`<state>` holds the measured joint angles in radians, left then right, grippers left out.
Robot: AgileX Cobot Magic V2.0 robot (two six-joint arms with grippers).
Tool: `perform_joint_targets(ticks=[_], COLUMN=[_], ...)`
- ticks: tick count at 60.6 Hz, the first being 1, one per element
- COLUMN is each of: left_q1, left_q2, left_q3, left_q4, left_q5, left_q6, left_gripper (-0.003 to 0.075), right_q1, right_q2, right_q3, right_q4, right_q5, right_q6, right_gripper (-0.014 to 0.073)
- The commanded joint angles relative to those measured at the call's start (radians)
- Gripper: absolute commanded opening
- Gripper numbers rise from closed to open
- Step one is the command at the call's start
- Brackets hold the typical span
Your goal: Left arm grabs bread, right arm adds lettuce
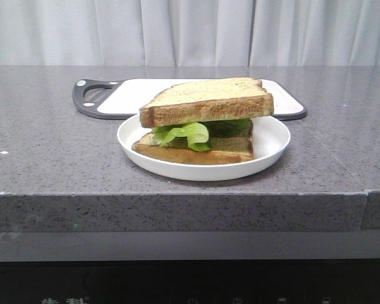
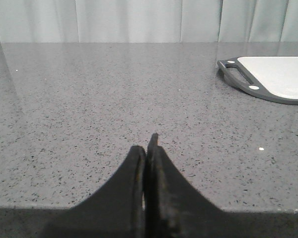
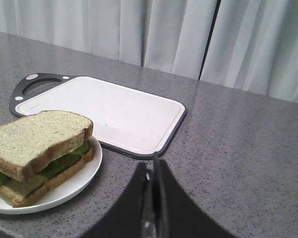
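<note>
Both grippers, left gripper (image 2: 148, 148) and right gripper (image 3: 154, 171), look clenched on nothing over the table (image 1: 44, 158), sandwich already built: bread (image 1: 206, 100) on lettuce (image 1: 187, 133), nearer the right one.

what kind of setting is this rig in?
Likely a mock kitchen counter: speckled grey stone countertop, a white cutting board with a dark rim, a sandwich on a white plate, and pale curtains behind.

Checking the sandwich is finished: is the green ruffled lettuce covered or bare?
Covered. The green ruffled lettuce lies between the thick top bread slice and the lower slice.
</note>
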<state>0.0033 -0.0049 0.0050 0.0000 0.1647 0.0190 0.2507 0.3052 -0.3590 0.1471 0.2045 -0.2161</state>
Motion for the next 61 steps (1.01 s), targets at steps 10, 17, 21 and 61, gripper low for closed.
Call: perform_joint_targets(ticks=[10, 17, 21, 61], left_q1=[0.001, 0.001, 0.001, 0.001], left_q2=[-0.019, -0.019, -0.019, -0.017], left_q3=[0.007, 0.007, 0.007, 0.007], left_q4=[-0.009, -0.009, -0.009, -0.009], left_q5=[-0.088, -0.088, -0.088, -0.088], left_q6=[-0.008, -0.008, -0.008, -0.008], left_gripper=[-0.0019, -0.0019, -0.0019, -0.0019], right_q1=[-0.003, -0.010, -0.040, -0.247], right_q2=[0.009, 0.007, 0.000, -0.336], right_q3=[-0.028, 0.002, 0.041, 0.382], right_q4=[0.000, -0.010, -0.012, -0.014], right_q5=[-0.083, -0.091, -0.120, -0.150], right_q6=[0.000, 0.000, 0.000, 0.129], right_gripper=[-0.0058, -0.0058, -0.0058, -0.0058])
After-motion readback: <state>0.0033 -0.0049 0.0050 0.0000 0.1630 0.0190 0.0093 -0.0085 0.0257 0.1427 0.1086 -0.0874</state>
